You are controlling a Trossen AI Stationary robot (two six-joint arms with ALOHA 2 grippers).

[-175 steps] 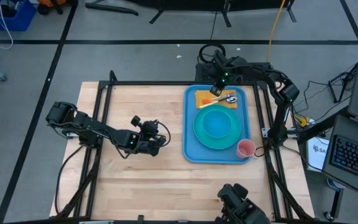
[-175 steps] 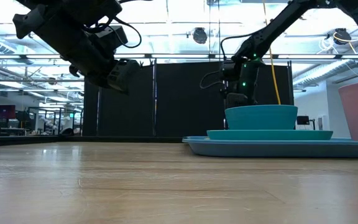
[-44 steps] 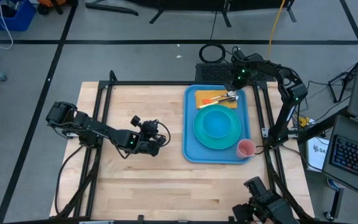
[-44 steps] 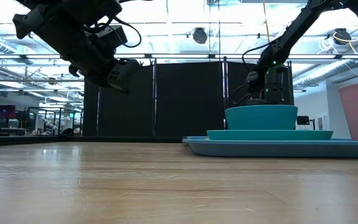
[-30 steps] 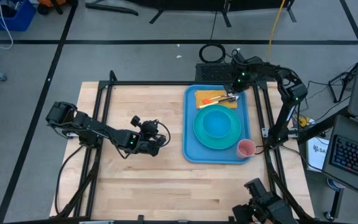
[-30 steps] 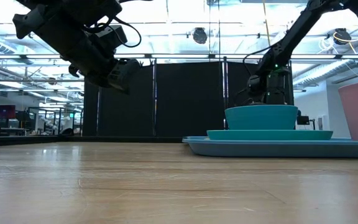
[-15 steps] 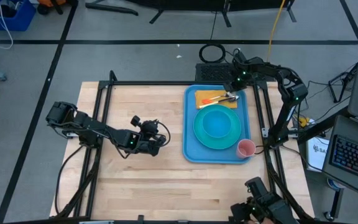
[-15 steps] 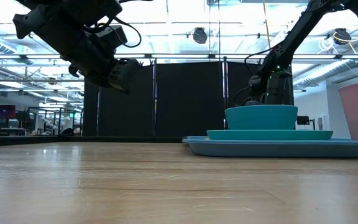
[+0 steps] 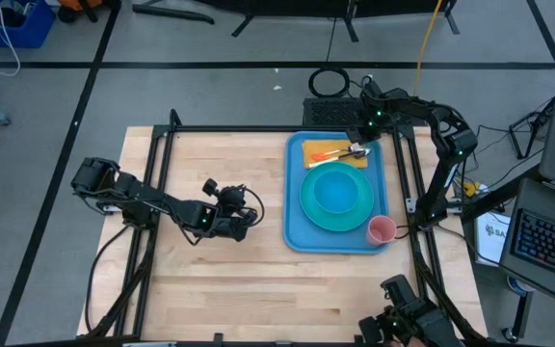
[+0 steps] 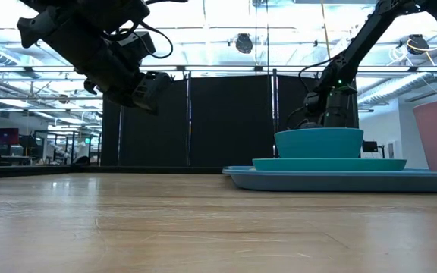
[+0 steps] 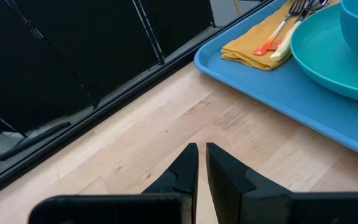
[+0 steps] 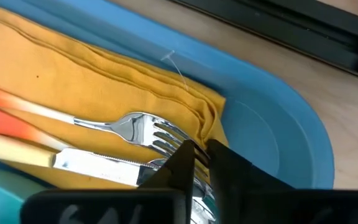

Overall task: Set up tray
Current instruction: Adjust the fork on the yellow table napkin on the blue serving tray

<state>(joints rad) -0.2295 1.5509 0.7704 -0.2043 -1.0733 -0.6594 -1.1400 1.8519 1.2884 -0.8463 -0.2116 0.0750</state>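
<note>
Hovering at the far end of the large flat blue plastic tray [image 9: 336, 194], the right gripper [image 12: 197, 152] sits low over the folded yellow-orange napkin [image 12: 73, 93], its fingers [image 12: 229, 163] drawn nearly together right at the tines of the silver fork [image 12: 145, 129]. Whether they pinch anything is hard to say from the wrist view; they look clenched on nothing.

The tray lies on the right half of the wooden tabletop [image 9: 210, 280], its long axis running from the far edge toward the near one. On it sit the napkin with the cutlery at the far end, the round turquoise plate [image 9: 335, 200] with a bowl in the middle, and the pink cup [image 9: 381, 229] at the near right corner.

So the right arm is plainly the nearer one, already over the tray's far end, with the plate and cup nearer the front than its fingers. The left gripper [image 11: 201, 167] waits well apart, above bare wood left of the tray, fingers closed and empty.
</note>
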